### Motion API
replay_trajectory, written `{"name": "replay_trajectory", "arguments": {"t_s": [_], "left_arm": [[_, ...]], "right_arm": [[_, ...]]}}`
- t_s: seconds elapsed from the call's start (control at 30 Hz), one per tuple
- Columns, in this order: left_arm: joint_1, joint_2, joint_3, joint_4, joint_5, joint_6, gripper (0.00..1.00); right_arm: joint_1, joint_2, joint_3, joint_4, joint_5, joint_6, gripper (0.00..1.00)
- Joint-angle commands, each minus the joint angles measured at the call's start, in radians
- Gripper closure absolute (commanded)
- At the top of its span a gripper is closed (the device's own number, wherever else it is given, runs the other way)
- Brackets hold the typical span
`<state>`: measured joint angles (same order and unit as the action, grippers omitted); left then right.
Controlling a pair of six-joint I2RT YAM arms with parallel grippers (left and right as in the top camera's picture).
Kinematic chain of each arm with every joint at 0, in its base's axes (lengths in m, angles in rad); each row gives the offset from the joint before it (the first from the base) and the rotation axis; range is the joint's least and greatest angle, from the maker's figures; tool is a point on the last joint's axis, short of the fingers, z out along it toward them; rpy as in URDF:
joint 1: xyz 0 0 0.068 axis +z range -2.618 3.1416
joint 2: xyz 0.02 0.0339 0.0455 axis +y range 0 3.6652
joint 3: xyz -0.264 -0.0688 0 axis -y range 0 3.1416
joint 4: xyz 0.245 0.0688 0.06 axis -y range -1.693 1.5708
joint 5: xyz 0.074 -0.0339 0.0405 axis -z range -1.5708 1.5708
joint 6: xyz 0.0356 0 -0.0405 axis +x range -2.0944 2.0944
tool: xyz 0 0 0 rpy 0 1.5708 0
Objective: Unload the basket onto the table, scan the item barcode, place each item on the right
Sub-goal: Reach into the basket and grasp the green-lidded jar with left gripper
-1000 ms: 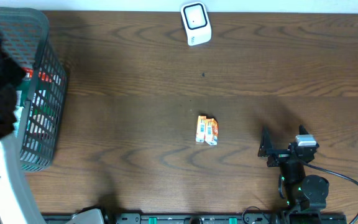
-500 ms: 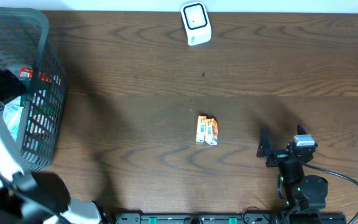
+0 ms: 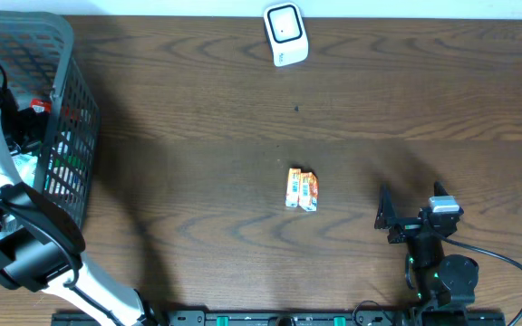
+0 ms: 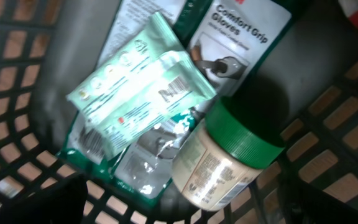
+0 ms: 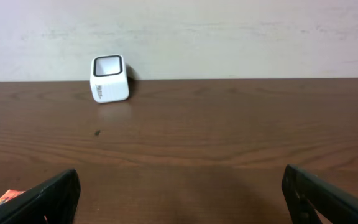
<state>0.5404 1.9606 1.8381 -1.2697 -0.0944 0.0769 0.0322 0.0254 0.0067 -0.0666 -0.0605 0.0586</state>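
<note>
Our left gripper (image 4: 194, 208) hangs in the basket (image 3: 72, 136), right gripper (image 5: 179, 193) low near-right, both spread empty. We count one scanner (image 3: 285, 34), two orange packets (image 3: 302, 190).

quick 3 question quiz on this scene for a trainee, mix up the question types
1. Which of these lies in the basket? A: a green-lidded jar. B: a banana. C: a mug.
2. Fill in the missing word: the white scanner stands beyond the orange packets, at the ___ edge of the table.
3. True or false: the right gripper holds the orange packets.

Key: 1 A. 2 far. 3 false, as its jaws are open and empty and the packets lie on the table.
</note>
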Motion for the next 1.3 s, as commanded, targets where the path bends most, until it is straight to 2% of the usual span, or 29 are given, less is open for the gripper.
{"name": "replay_trajectory", "arguments": {"t_s": [0.0,0.2,0.53,0.73,0.87,1.07,1.17,1.27], "left_arm": [[0.005,0.031,-0.003,0.014,0.093,0.111,0.01],[0.021,0.093,-0.003,0.021,0.095,0.178,0.11],[0.103,0.198,-0.004,0.001,0.238,0.264,0.11],[0.163,0.213,-0.003,0.026,0.253,0.263,0.16],[0.207,0.213,-0.003,0.038,0.354,0.263,0.16],[0.266,0.212,0.002,0.036,0.406,0.224,0.14],[0.287,0.212,0.004,0.024,0.509,0.217,0.12],[0.293,0.21,0.013,0.008,0.549,0.217,0.12]], "right_arm": [[0.006,-0.001,-0.001,-0.003,-0.008,-0.011,0.01],[0.006,-0.001,-0.001,-0.003,-0.008,-0.011,0.01],[0.006,-0.001,-0.001,-0.003,-0.008,-0.011,0.01],[0.006,-0.001,-0.001,-0.003,-0.008,-0.011,0.01],[0.006,-0.001,-0.001,-0.003,-0.008,-0.011,0.01],[0.006,-0.001,-0.001,-0.003,-0.008,-0.011,0.01],[0.006,-0.001,-0.001,-0.003,-0.008,-0.011,0.01],[0.006,-0.001,-0.001,-0.003,-0.008,-0.011,0.01]]}}
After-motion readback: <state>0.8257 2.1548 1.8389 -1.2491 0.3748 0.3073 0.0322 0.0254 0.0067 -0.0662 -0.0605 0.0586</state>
